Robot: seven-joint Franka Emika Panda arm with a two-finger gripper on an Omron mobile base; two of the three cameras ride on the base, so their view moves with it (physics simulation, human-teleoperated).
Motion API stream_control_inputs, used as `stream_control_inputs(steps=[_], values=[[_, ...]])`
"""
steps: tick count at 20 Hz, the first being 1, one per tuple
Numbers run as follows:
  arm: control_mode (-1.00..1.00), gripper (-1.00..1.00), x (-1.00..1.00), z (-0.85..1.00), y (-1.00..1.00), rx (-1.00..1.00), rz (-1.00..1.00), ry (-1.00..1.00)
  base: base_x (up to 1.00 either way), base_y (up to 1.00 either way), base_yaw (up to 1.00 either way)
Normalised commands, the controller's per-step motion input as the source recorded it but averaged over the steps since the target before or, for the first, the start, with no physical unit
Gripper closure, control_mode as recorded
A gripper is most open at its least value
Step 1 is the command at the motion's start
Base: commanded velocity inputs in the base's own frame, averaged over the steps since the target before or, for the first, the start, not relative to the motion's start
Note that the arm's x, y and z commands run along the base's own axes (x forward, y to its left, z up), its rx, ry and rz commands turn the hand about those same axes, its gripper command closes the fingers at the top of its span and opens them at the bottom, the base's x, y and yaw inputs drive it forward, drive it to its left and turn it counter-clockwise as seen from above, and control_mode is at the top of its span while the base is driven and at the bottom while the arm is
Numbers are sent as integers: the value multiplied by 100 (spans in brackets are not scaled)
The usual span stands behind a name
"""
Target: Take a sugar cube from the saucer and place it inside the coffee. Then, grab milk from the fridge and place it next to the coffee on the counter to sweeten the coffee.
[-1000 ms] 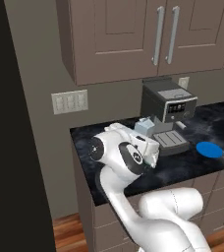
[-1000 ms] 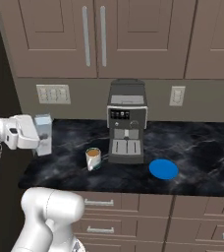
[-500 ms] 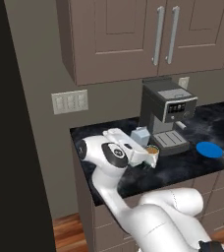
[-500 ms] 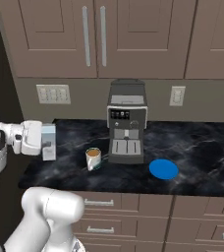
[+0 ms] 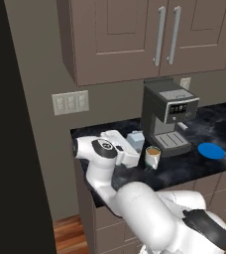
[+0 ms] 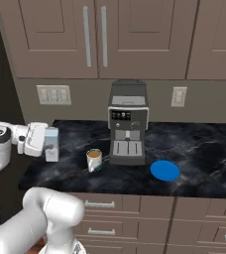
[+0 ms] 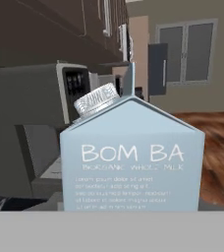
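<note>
1 milk: pale blue-grey gabled carton with a grey screw cap, upright, clamped in the gripper at the counter's left end. From the right base view the carton's bottom looks level with or just above the worktop; contact cannot be told. In the hand view the carton sits close to the lens, printed face toward it.
1 coffee: white mug with tan liquid, on the counter just right of the milk, not touching it, in front of the machine's left corner.
1 machine: boxy black-and-grey unit against the wall, under the cupboards.
1 saucer: flat blue disc, on the counter right of the machine's front, well apart from the mug.
1 switch plate on the wall left of the machine; 1 outlet to its right.
1 fridge: tall black side filling the left of the left base view.
</note>
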Motion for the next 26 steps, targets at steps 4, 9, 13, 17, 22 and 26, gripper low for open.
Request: stream_control_inputs(steps=[4,9,13,17,22,26], values=[[-100,100,17,-28,5,0,-5,0,0,0,0],[-100,100,27,-32,0,0,-4,0,0,0,0],[-100,100,26,-32,0,0,-4,0,0,0,0],[-100,100,21,-34,0,0,-4,0,0,0,0],[-100,100,20,-33,0,0,-4,0,0,0,0],[-100,100,19,-32,0,0,-3,0,0,0,0]])
